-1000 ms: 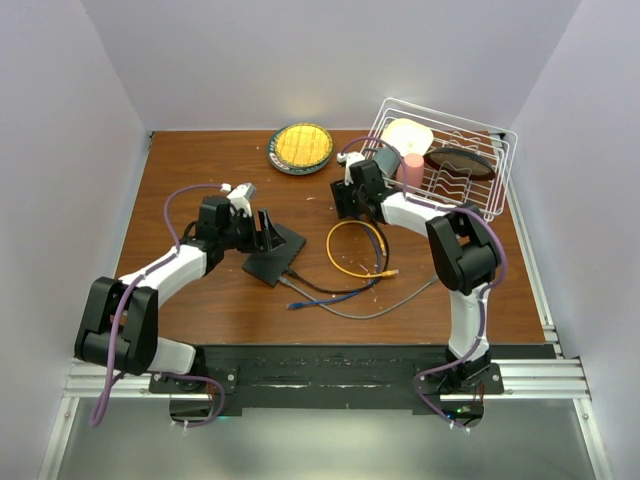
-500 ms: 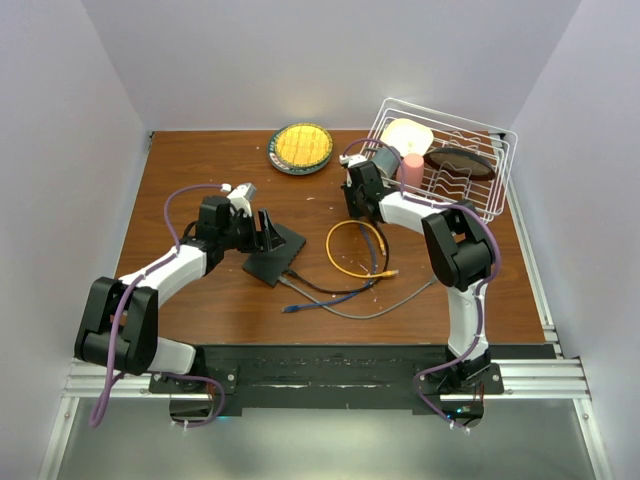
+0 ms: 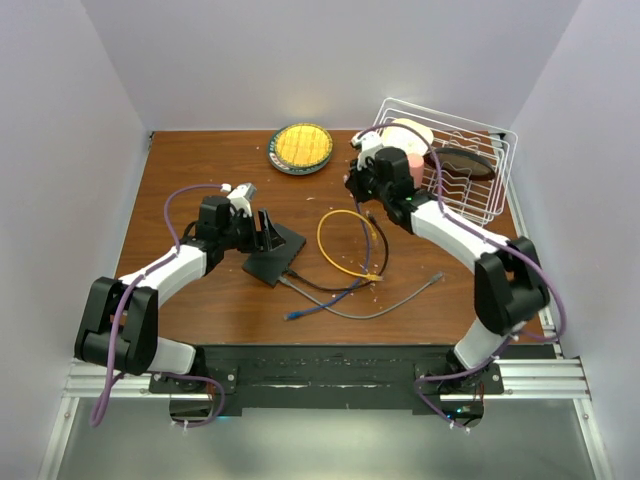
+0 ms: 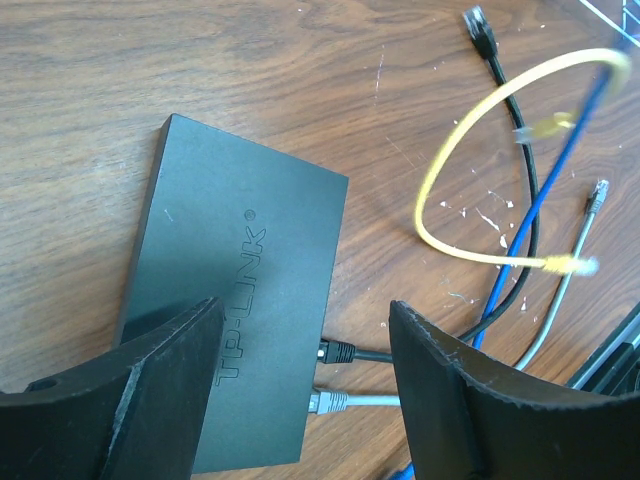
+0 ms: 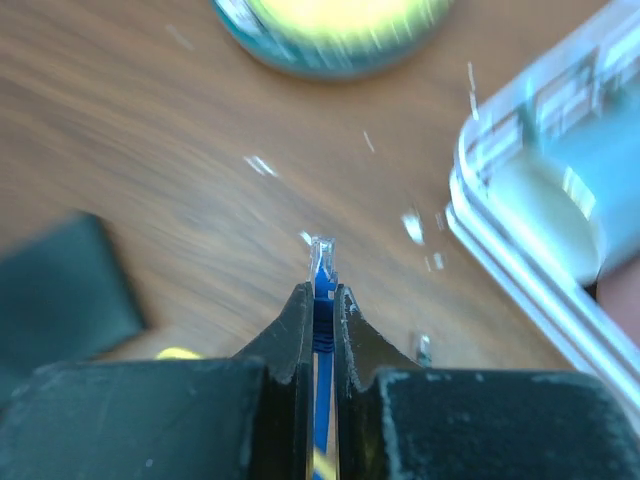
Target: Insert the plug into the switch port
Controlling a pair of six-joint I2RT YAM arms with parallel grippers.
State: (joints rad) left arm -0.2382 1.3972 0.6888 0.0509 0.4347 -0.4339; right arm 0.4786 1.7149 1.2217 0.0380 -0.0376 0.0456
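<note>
Plug (image 5: pixel 321 262) pinched in the right pincer (image 5: pixel 320 300) hangs by the far rack (image 3: pixel 470 165), well apart from the switch (image 4: pixel 230 300) lying under the spread left pincer (image 4: pixel 303 312), so approach and insertion both remain.

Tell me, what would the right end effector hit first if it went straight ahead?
Probably the wooden table well beyond the blue plug it holds; the yellow plate lies farther on. Depth is unclear.

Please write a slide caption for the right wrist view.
Right gripper pinching the blue cable just behind its clear plug, over the table.
</note>
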